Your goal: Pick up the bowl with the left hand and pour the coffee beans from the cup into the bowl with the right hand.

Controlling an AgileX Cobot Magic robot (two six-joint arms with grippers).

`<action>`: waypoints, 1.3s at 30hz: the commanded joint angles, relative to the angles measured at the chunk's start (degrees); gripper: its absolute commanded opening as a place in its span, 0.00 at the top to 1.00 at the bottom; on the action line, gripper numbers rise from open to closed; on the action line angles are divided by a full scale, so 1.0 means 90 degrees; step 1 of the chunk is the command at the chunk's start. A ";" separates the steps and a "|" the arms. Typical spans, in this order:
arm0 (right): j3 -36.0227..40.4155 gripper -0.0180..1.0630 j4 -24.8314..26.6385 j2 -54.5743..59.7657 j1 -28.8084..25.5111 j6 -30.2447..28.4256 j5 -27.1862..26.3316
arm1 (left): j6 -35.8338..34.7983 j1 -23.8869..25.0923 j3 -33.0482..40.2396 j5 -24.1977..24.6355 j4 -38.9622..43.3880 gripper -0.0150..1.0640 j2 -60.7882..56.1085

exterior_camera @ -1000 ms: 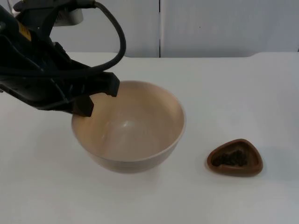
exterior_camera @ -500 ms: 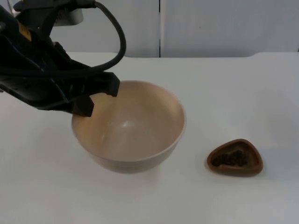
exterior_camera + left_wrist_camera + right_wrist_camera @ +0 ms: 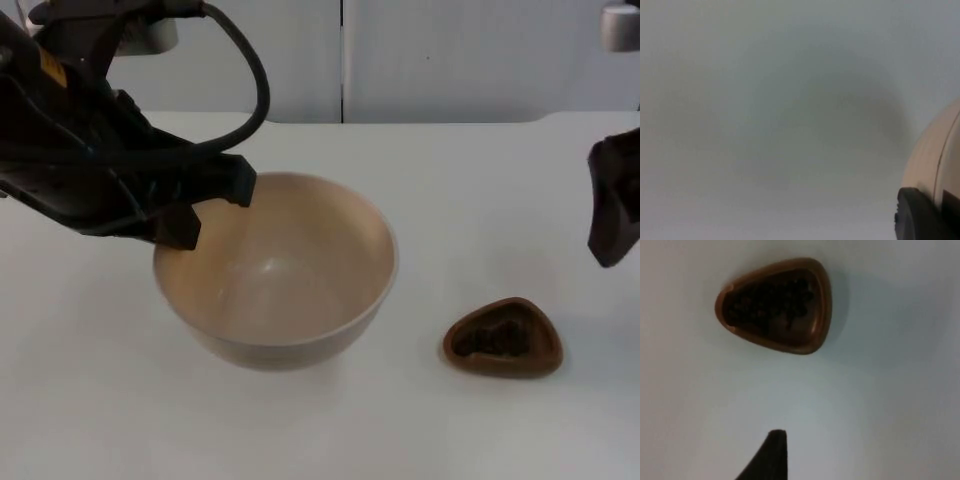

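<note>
Gripping the bowl (image 3: 275,270) rim, left gripper (image 3: 205,205); right gripper (image 3: 612,215) jaws unclear

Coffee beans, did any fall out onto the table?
No, nothing looks spilled. The coffee beans all sit inside the small brown cup, which stands upright on the white table. The bowl is empty, with the left gripper at its rim. The right gripper hangs above the cup.
</note>
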 commanded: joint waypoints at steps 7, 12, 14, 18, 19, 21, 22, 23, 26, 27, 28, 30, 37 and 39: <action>-0.0282 0.01 -0.0528 0.0403 0.0039 0.0385 -0.0582 | 0.0007 0.0016 0.0030 -0.0062 -0.0085 0.99 -0.0057; -0.0282 0.01 -0.0696 0.0656 0.0039 0.0595 -0.0830 | 0.0007 0.0016 0.0030 -0.0109 -0.0098 0.99 -0.0057; -0.0282 0.01 -0.0685 0.0778 0.0039 0.0605 -0.0998 | 0.0007 0.0016 0.0030 -0.0117 -0.0098 0.99 -0.0057; -0.0282 0.01 -0.0671 0.0986 0.0039 0.0653 -0.1114 | 0.0007 0.0016 0.0030 -0.0143 -0.0098 0.99 -0.0057; -0.0282 0.01 -0.0671 0.1068 0.0039 0.0667 -0.1129 | 0.0007 0.0016 0.0030 -0.0150 -0.0098 0.99 -0.0057; -0.0268 0.01 -0.0671 0.1153 0.0039 0.0697 -0.1144 | 0.0007 0.0016 0.0030 -0.0150 -0.0098 0.99 -0.0057; -0.0269 0.01 -0.0671 0.1260 0.0039 0.0697 -0.1211 | 0.0007 0.0016 0.0030 -0.0150 -0.0098 0.99 -0.0057; -0.0237 0.01 -0.0671 0.1316 0.0039 0.0697 -0.1293 | 0.0007 0.0016 0.0030 -0.0150 -0.0098 0.99 -0.0057; -0.0101 0.01 -0.0641 0.1383 0.0039 0.0697 -0.1595 | 0.0007 0.0016 0.0030 -0.0148 -0.0086 0.99 -0.0057; 0.0040 0.01 -0.0629 0.1383 0.0039 0.0697 -0.1817 | 0.0007 0.0016 0.0030 -0.0159 -0.0071 0.99 -0.0057; 0.0114 0.01 -0.0610 0.1383 0.0039 0.0710 -0.1914 | 0.0007 0.0016 0.0030 -0.0159 -0.0071 0.99 -0.0057; 0.0431 0.01 -0.0624 0.1383 0.0039 0.0825 -0.2303 | 0.0007 0.0016 0.0030 -0.0164 -0.0071 0.99 -0.0057; 0.0574 0.01 -0.0958 0.1498 0.0066 0.1081 -0.2588 | 0.0007 0.0016 0.0030 -0.0164 -0.0071 0.99 -0.0057; 0.0561 0.01 -0.1076 0.1561 0.0098 0.1168 -0.2556 | 0.0007 0.0016 0.0030 -0.0164 -0.0071 0.99 -0.0057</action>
